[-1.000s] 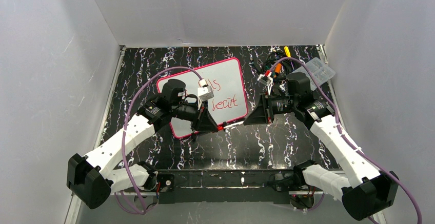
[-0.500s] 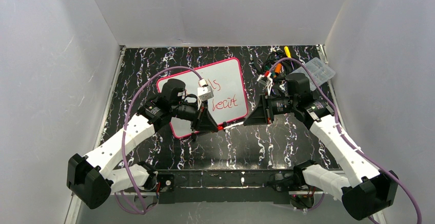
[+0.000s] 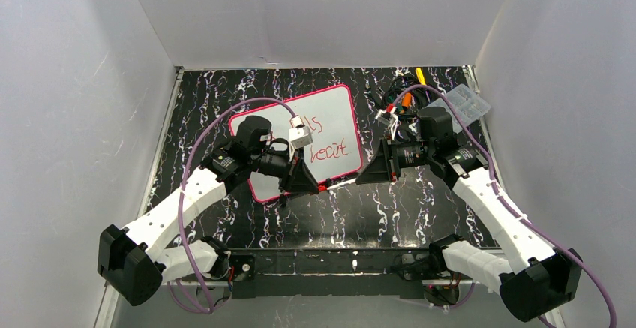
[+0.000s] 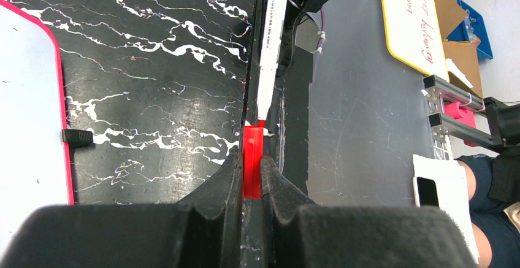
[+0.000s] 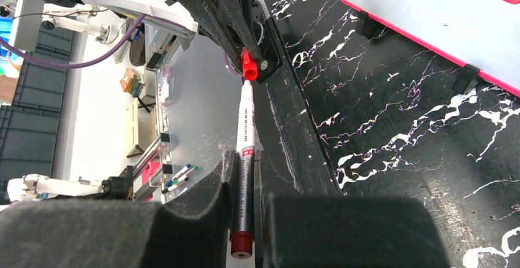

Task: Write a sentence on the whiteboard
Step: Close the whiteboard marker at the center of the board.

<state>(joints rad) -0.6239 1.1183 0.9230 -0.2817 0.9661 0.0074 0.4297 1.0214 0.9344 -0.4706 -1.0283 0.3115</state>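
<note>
The left pincer (image 4: 251, 155) is clamped on the red cap (image 4: 252, 138). The right pincer (image 5: 244, 160) grips the marker (image 5: 245, 118) by its barrel. They meet just off the whiteboard's (image 3: 339, 110) near edge. The top view shows the sentence (image 3: 330, 150) on the whiteboard, partly hidden behind the left arm (image 3: 195, 189).

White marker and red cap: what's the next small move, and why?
Probably press on the red plastic cap in the left claw: it isn't seated on the white marker barrel, which the right claw grips, and red writing already sits on the pink-rimmed whiteboard.
</note>
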